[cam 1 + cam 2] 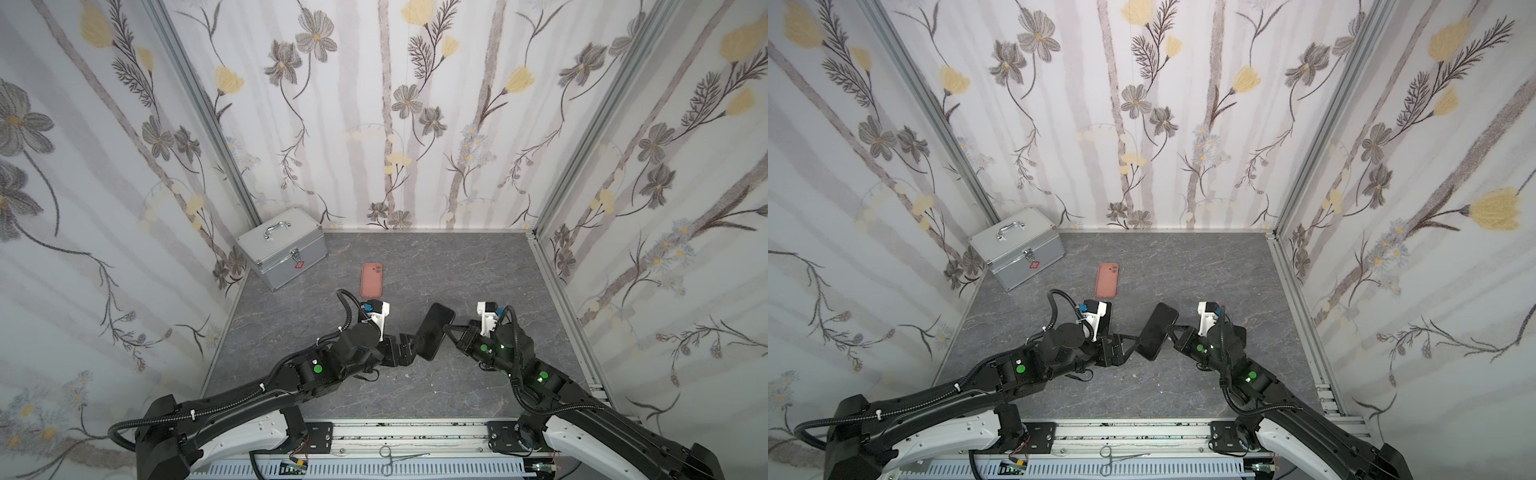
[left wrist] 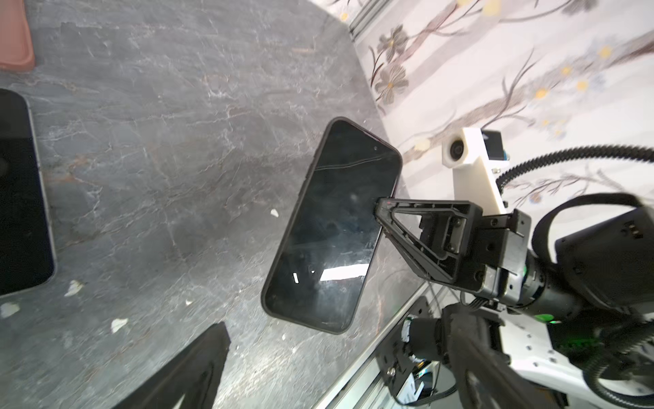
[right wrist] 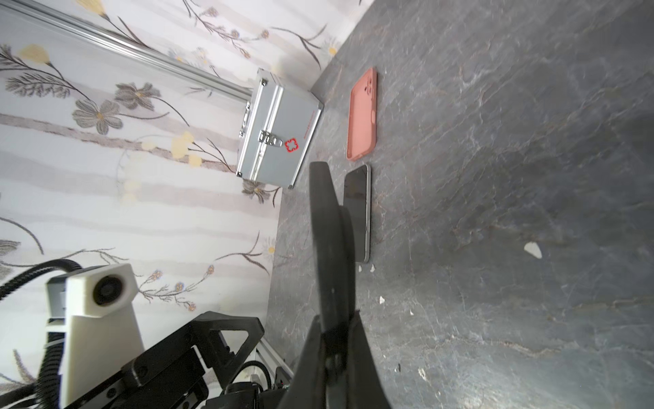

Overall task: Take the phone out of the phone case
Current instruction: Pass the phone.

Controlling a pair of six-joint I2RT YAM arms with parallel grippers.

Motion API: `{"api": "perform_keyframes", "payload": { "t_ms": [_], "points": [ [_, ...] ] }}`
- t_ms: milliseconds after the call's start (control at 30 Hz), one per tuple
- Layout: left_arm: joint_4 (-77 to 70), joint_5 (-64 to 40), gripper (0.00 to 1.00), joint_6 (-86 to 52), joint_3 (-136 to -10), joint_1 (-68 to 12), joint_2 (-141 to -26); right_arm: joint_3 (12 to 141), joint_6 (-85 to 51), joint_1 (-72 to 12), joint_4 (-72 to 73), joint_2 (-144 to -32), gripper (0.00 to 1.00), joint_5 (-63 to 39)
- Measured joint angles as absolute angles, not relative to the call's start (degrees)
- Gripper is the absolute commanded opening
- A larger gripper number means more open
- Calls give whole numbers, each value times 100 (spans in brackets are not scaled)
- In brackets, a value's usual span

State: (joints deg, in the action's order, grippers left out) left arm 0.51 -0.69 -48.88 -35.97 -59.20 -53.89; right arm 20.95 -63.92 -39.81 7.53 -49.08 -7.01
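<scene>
A black phone [image 1: 434,330] in a thick-rimmed black phone case [image 2: 269,294] hangs tilted above the grey table in both top views. My right gripper [image 1: 447,328] is shut on the middle of one long edge; the right wrist view shows it edge-on between the fingers [image 3: 361,340]. The screen [image 2: 336,230] faces the left wrist camera. My left gripper [image 1: 417,347] stands wide open at the phone's near end, on the opposite side from the right gripper. One of its fingers [image 2: 198,368] shows well apart from the phone, which it does not hold.
An empty pink case [image 1: 371,279] lies flat on the table [image 1: 457,266]. A bare dark phone [image 3: 359,212] lies just in front of it. A silver metal box [image 1: 282,253] sits in the back left corner. Forceps [image 1: 395,457] rest on the front rail. Walls enclose three sides.
</scene>
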Motion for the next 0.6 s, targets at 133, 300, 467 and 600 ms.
{"api": "perform_keyframes", "payload": {
  "t_ms": [133, 300, 467, 600],
  "points": [
    [-915, -683, 97, -5124, -3269, -5387, -5262, 2366, -6241, -3417, 784, -4720, 0, -1203],
    [-1822, -1332, 91, -5159, -3444, -5183, -5544, 2648, -6195, -2805, 1269, -4825, 0, -2014],
    [-2342, -1699, 84, -4936, -3771, -5100, -5752, 2832, -6499, -2596, 2069, -5063, 0, -3011],
    [-2565, -1872, 81, -4777, -3826, -5098, -5732, 2967, -6705, -2534, 2576, -5054, 0, -3524]
  ]
}}
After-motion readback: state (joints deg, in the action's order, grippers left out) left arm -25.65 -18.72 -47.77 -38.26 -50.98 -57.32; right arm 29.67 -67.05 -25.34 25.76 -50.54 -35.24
